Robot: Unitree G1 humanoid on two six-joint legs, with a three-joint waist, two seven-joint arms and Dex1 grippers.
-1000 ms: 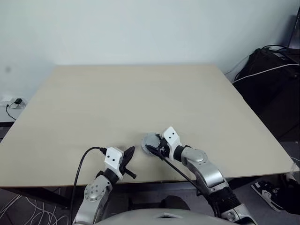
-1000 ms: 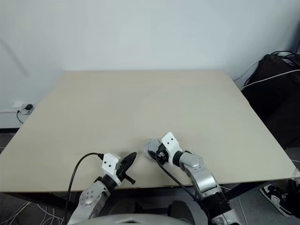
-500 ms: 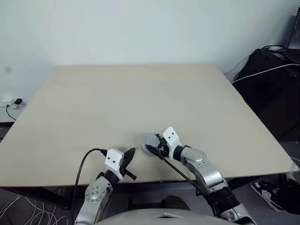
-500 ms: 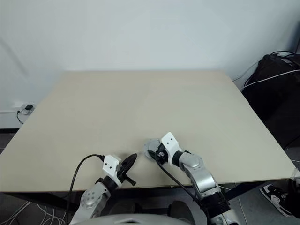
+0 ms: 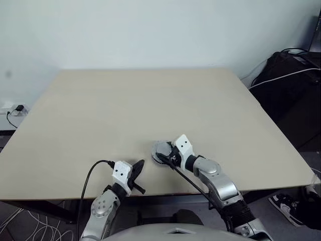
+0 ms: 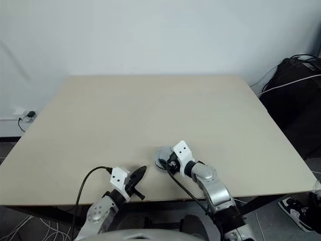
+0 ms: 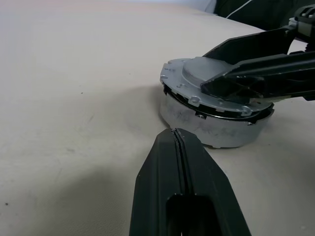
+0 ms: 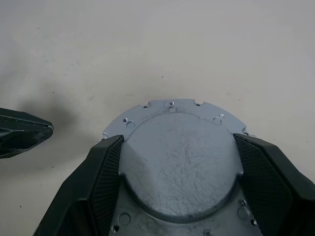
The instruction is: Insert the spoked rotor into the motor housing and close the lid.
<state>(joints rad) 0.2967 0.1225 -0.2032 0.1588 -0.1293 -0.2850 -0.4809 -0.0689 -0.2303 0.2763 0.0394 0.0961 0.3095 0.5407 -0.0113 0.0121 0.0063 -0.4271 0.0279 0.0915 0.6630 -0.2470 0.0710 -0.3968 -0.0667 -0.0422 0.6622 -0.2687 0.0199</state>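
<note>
Now the lid (image 7: 216,91) sits on the housing (image 7: 206,128) near the tabletop's (image 5: 150,100) front edge, right claw (image 8: 174,162) spread wide around its raised middle. Left claw (image 7: 179,147), closed and empty, waits beside. Press evenly, I'd say, keeping the lid level.

Between the right end effector's (image 8: 177,162) matt black, finely textured plastic pads (image 8: 268,172), the lid (image 8: 179,152) looks like dull grey metal, scuffed with fine scratches. Near the left end effector (image 7: 179,147), smooth matt black plastic, the surface (image 7: 74,73) is pale, matt and faintly speckled.
</note>
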